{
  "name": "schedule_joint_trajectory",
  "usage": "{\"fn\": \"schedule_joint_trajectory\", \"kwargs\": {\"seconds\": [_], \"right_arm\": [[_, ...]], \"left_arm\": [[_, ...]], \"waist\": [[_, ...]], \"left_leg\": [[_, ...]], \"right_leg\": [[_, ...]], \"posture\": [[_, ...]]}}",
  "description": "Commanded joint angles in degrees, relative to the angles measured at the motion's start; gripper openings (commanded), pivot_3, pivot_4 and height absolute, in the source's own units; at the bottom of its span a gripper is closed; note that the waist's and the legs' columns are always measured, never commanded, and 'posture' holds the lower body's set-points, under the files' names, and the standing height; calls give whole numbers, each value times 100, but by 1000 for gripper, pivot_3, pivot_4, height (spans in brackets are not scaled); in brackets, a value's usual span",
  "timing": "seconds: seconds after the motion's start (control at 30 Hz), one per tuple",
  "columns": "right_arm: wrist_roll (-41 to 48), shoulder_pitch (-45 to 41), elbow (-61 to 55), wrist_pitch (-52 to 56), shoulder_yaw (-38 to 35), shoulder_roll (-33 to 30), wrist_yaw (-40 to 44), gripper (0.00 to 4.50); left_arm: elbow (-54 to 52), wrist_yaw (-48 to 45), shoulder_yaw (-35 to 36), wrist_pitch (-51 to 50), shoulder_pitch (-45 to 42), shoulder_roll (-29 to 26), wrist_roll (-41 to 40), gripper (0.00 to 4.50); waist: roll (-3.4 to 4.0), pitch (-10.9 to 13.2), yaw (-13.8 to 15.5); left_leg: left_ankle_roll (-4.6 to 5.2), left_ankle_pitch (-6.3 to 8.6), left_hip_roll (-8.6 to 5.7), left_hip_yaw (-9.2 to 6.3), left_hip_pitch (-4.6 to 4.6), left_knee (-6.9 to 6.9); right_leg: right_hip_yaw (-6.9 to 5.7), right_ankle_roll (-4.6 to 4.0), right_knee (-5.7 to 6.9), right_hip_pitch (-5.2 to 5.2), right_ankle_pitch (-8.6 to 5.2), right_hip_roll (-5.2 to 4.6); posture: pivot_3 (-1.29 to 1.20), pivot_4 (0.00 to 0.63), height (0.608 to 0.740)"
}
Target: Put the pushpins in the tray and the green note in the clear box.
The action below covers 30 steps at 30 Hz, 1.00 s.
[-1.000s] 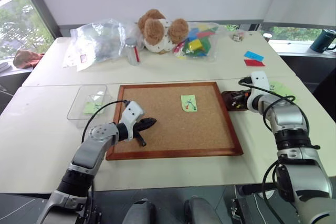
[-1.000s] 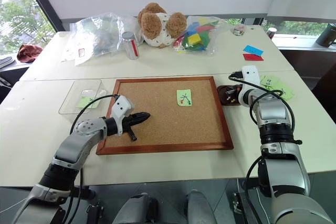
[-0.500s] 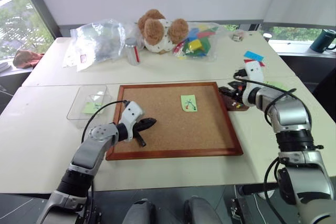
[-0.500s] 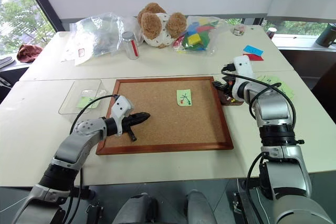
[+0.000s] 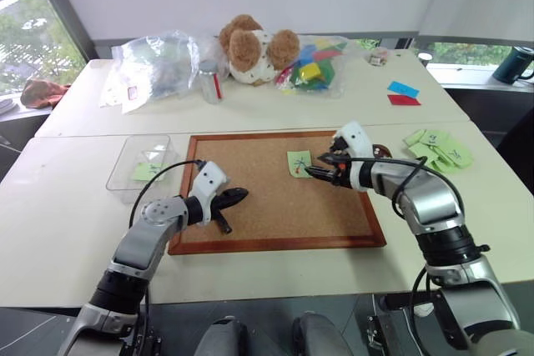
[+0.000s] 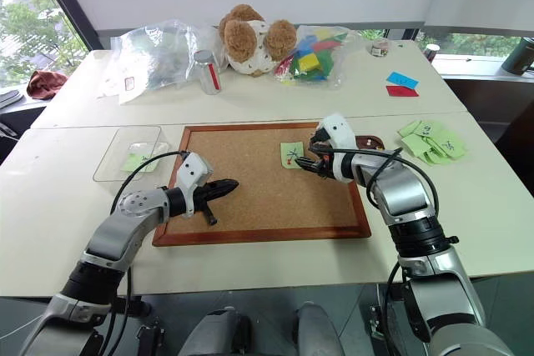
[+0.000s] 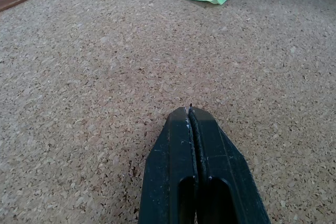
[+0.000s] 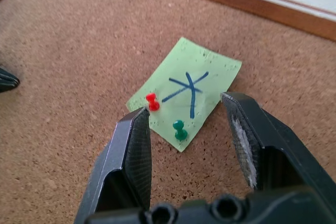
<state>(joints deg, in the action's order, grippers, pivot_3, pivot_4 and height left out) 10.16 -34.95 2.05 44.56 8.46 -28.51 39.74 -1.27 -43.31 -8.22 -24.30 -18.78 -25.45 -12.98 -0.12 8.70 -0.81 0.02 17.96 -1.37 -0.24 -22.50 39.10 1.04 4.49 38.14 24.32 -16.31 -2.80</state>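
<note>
The green note (image 8: 194, 87), marked with a blue cross, lies on the corkboard (image 5: 275, 206). Two pushpins stick in it, a red one (image 8: 152, 101) and a green one (image 8: 180, 129). My right gripper (image 8: 184, 103) hovers open just over the note, its fingers on either side of the pins and touching neither. The dark tray (image 6: 373, 140) sits off the board's right edge, partly behind my right hand. At the far left stands the clear box (image 5: 139, 160) with a green slip inside. Over the board's left part my left gripper (image 7: 189, 111) rests shut and holds nothing.
Pale green sheets (image 5: 438, 146) lie right of the tray, with blue and red cards (image 5: 403, 93) behind them. A teddy bear (image 5: 250, 47), crinkly plastic bags (image 5: 158, 60), a can (image 5: 210, 81) and a bag of coloured blocks (image 5: 317, 60) line the table's back.
My right gripper has swung left from the tray at the board's right edge to over the green note. The left arm has stayed still.
</note>
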Motion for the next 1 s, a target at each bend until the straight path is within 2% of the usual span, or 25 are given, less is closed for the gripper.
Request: {"fn": "schedule_joint_trajectory", "kwargs": {"seconds": [0.03,0.2,0.3,0.4,0.53,0.67,1.0], "right_arm": [[-38,-39,22,-150,22,53,-26,2334],[-59,-40,128,-203,46,73,-17,2334],[-61,-41,158,-217,47,76,-22,1429],[-38,-53,121,-184,37,69,-16,44],[-2,-85,63,-142,-16,63,-32,44],[339,-275,-376,241,-414,102,-95,44],[621,-639,-768,683,-1044,-291,-241,44]], "left_arm": [[8,12,-71,-92,144,-70,107,0],[-32,33,-69,-94,182,-77,113,0],[-57,46,-72,-102,203,-80,111,0],[-63,50,-72,-110,214,-85,104,0],[-70,47,-79,-125,222,-91,100,0],[-83,7,-144,-166,245,-118,122,0],[-38,-63,-250,-127,225,-136,193,0]], "waist": [[0,0,1],[0,0,-1],[0,0,-1],[0,0,0],[0,0,-1],[0,0,0],[0,0,12]], "left_leg": [[0,0,0,0,0,0],[0,0,0,0,0,0],[0,0,0,0,0,0],[0,0,0,0,0,0],[0,0,0,0,0,-1],[0,0,0,0,0,-2],[1,1,0,-1,-1,-4]], "right_leg": [[0,0,0,0,0,0],[0,0,-1,0,0,0],[0,0,-1,0,0,0],[0,0,-1,0,0,0],[0,0,-1,0,0,0],[0,0,-1,0,0,0],[0,0,-5,0,0,-3]], "posture": [[0,150,740],[0,150,740],[0,150,740],[0,150,740],[0,150,740],[0,150,740],[0,150,740]]}}
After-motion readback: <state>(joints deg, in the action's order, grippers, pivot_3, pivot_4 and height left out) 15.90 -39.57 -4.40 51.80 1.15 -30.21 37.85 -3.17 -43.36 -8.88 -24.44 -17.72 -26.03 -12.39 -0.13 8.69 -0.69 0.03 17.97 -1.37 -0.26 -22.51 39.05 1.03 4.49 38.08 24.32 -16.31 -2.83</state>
